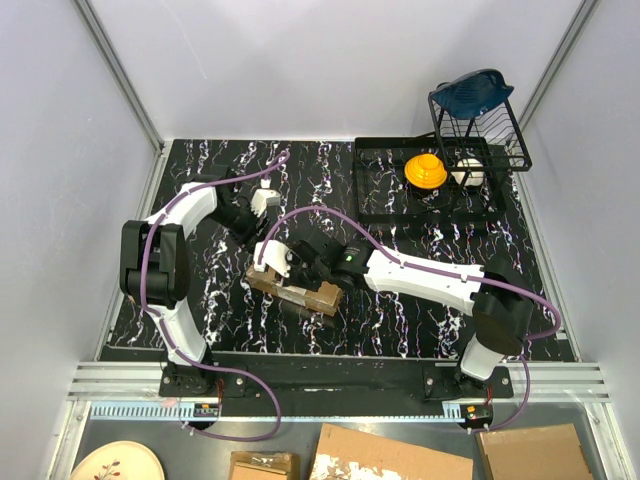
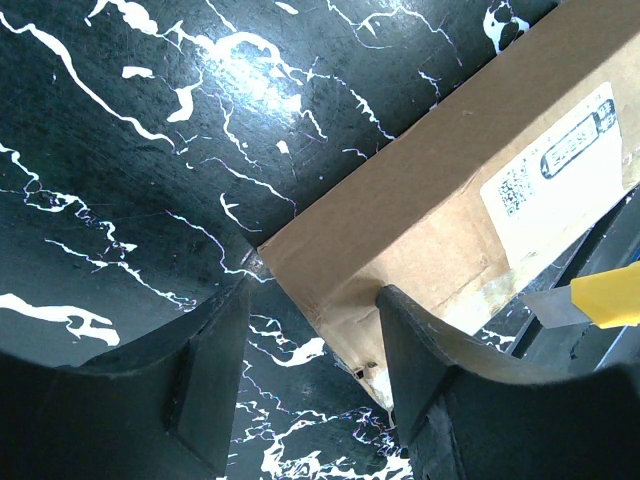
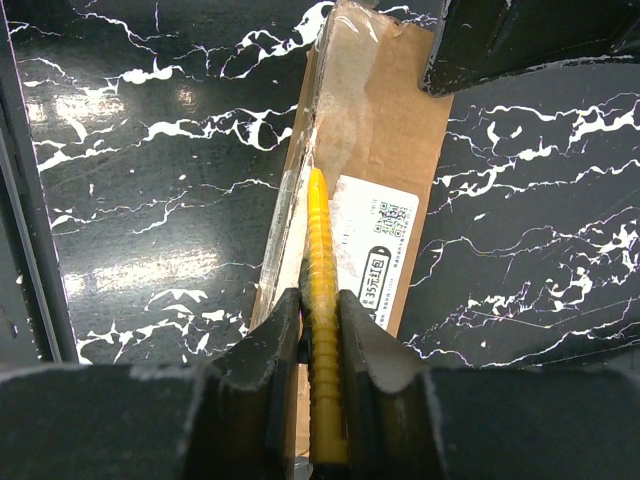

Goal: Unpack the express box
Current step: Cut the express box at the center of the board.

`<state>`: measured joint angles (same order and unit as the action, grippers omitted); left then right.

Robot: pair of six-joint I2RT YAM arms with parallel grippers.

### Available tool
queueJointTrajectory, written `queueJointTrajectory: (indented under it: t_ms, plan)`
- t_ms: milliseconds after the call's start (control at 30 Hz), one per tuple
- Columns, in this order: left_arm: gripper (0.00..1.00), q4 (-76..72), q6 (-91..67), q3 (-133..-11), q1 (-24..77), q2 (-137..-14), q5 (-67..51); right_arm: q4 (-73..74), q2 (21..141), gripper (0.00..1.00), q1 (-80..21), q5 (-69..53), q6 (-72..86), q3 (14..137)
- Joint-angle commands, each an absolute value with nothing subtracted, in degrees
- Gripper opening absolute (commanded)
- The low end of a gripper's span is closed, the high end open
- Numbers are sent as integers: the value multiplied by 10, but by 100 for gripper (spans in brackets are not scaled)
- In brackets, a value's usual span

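- The small oblong brown cardboard express box, with clear tape and a white label, lies flat on the black white-veined table, toward its near edge and left of the middle.
- The right gripper is clamped on a yellow ridged utility knife, whose tip sits over the box's taped long edge.
- The left gripper has its fingers apart, astride one end corner of the box and not visibly squeezing it.
- Step judged in hand: slitting the tape. The next move calls for a shallow, steady draw along the seam with the box braced.
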<state>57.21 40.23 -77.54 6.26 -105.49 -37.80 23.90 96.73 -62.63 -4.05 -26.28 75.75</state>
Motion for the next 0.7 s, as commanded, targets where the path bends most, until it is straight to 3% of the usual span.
queueJointTrajectory:
  t_ms: [0,667]
  plan:
    - [56,561,425,-774,58,-1063,-355,235,962,0,-631,-48,-250,776]
    - [56,561,429,-771,56,-1063,-354,229,981,0,-630,-55,-236,770]
